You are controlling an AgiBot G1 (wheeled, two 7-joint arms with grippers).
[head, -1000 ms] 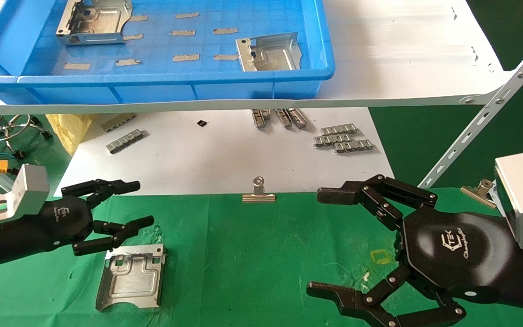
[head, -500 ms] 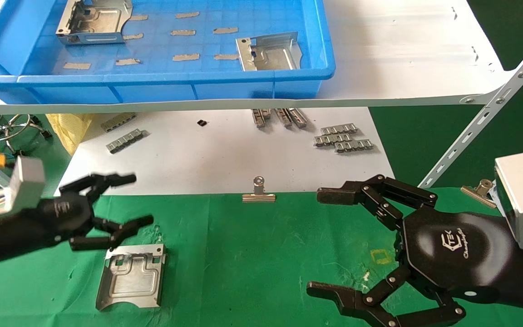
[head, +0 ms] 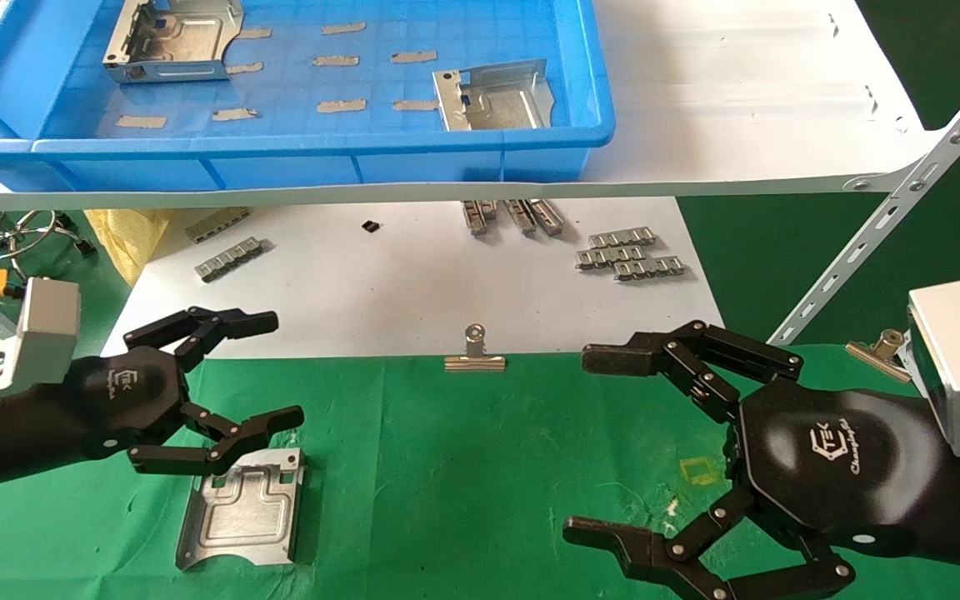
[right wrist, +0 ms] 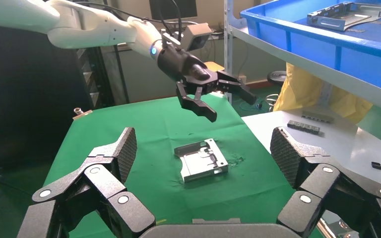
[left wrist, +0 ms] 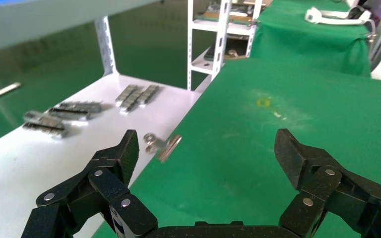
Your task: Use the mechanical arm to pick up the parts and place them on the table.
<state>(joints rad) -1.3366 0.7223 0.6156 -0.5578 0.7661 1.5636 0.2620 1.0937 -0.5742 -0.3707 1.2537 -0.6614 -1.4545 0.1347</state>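
1. Your left gripper (head: 267, 367) hangs above the near-left part of the table (head: 463, 467), fingers spread wide and holding nothing. The right wrist view shows it (right wrist: 213, 96) raised clear of the cloth, with open air between it and the metal below.
2. Just under its lower finger (head: 267, 421) in the head view lies one part (head: 242, 517), flat on the green cloth with its flanges up; the right wrist view shows the same bracket (right wrist: 201, 161) resting free, untouched.
3. Your right gripper (head: 597, 442) sits over the near-right part of the table, fingers also splayed wide with nothing between them.
4. Count three parts in all: the one on the cloth and two in the blue tray (head: 297, 154).
5. The tray stands on the upper white shelf (head: 738, 100). Inside it one bracket (head: 173, 40) lies at the far left, and another (head: 495, 96) by the near right wall. Several small grey patches also dot the tray floor.
6. On the lower white board (head: 397, 283) you have clusters of small grey ridged strips (head: 630, 254), and another pair (head: 228, 257) to the left.
7. Two silver binder clips are in view: one (head: 474, 354) at the board's near edge, one (head: 878, 350) by the right wrist block.
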